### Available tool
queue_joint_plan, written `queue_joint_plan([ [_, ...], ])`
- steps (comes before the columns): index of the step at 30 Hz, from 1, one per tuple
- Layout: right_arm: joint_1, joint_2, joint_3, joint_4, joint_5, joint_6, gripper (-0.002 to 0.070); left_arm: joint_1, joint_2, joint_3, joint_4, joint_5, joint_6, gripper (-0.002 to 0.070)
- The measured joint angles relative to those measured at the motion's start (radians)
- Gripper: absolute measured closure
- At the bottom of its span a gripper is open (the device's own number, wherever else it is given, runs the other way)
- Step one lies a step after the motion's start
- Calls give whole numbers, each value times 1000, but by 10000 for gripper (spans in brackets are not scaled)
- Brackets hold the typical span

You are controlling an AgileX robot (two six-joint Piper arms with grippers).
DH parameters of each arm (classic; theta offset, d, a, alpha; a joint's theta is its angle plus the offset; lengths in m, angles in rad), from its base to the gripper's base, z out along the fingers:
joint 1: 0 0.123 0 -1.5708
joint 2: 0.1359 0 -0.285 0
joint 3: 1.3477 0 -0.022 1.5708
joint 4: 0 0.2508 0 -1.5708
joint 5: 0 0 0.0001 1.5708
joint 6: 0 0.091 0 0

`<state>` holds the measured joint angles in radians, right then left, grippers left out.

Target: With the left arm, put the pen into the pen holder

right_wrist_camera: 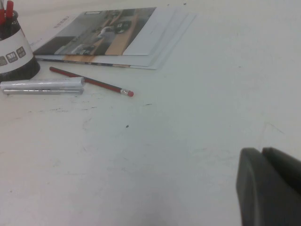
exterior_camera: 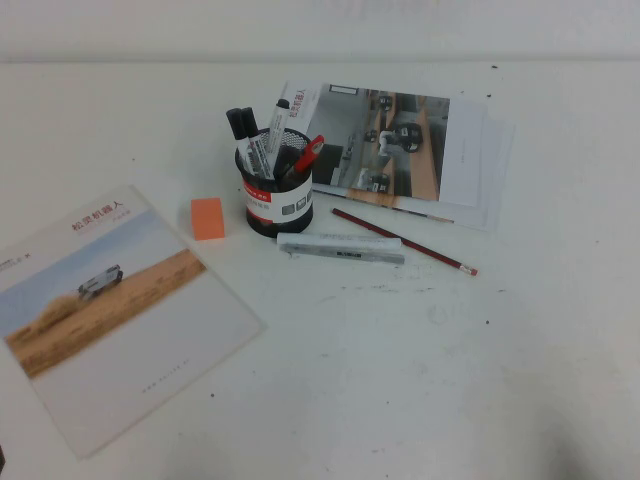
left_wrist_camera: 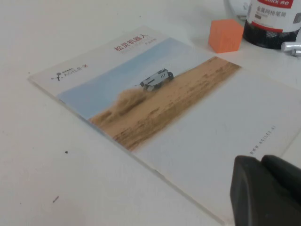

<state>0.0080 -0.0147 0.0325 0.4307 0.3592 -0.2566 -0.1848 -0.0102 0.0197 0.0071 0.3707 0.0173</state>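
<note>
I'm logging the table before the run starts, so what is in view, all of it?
pens: 2, grey-silver, lying flat on the table just in front of the holder
pen holder: 1, black mesh, white label with red band, holds markers, mid-table
pencil: 1, red, behind the pens, angled
orange block: 1, left of the holder
desert brochure: 1, front left
photo booklets: small stack, behind right of the holder
table: white
left gripper: black, shut, over the brochure's corner
right gripper: black, shut, over bare table
</note>
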Motion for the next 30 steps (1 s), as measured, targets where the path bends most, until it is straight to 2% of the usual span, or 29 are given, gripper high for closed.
queue_joint_plan([
  [7,0,0,0,0,0,0,698,0,0,2,-7,-26,0,676],
  [18,0,0,0,0,0,0,698,0,0,4,-239,-132,-7,676],
  [30,0,0,0,0,0,0,698,0,0,4,-316,-228,-83,676],
])
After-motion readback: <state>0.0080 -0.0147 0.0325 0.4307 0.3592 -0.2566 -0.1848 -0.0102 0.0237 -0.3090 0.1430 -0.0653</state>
